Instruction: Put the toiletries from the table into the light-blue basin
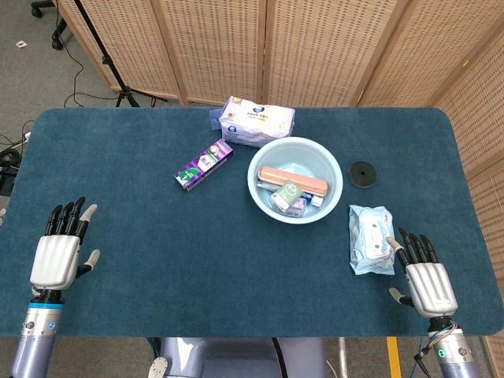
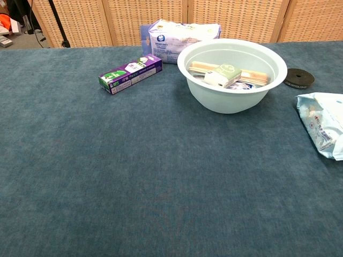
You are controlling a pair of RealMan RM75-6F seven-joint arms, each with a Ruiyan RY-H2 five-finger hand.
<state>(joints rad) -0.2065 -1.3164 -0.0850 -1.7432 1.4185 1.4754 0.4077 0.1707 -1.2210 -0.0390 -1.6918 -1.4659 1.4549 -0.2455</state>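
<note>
Black fingers [image 1: 415, 246] of our right hand [image 1: 427, 282] are spread apart and hold nothing, their tips just beside the right edge of the wet-wipes pack [image 1: 371, 239] without clearly touching it; our left hand [image 1: 57, 256] rests at the near left of the bench [image 1: 157, 252], its fingers likewise apart and empty. Neither hand shows in the chest view. We judge that we are between picks: the light-blue basin [image 1: 257, 191] already holds a pink-lidded case [image 1: 292, 179], a small green-and-white box [image 1: 287, 190] and other small items beneath that we cannot make out, while three toiletries lie outside it. The wipes pack lies flat, just to the right of the basin and near our right hand, so it looks like the natural next pick. That calls for reaching forward over the soft pack, closing around its sides, lifting it and carrying it left over the basin rim. The purple toothpaste box [image 1: 203, 164] lies to the left of the basin, well apart from our left hand, and the white-and-blue tissue pack [image 1: 257, 121] sits just behind the basin. A black round disc [image 1: 362, 173] lies to the basin's right.
</note>
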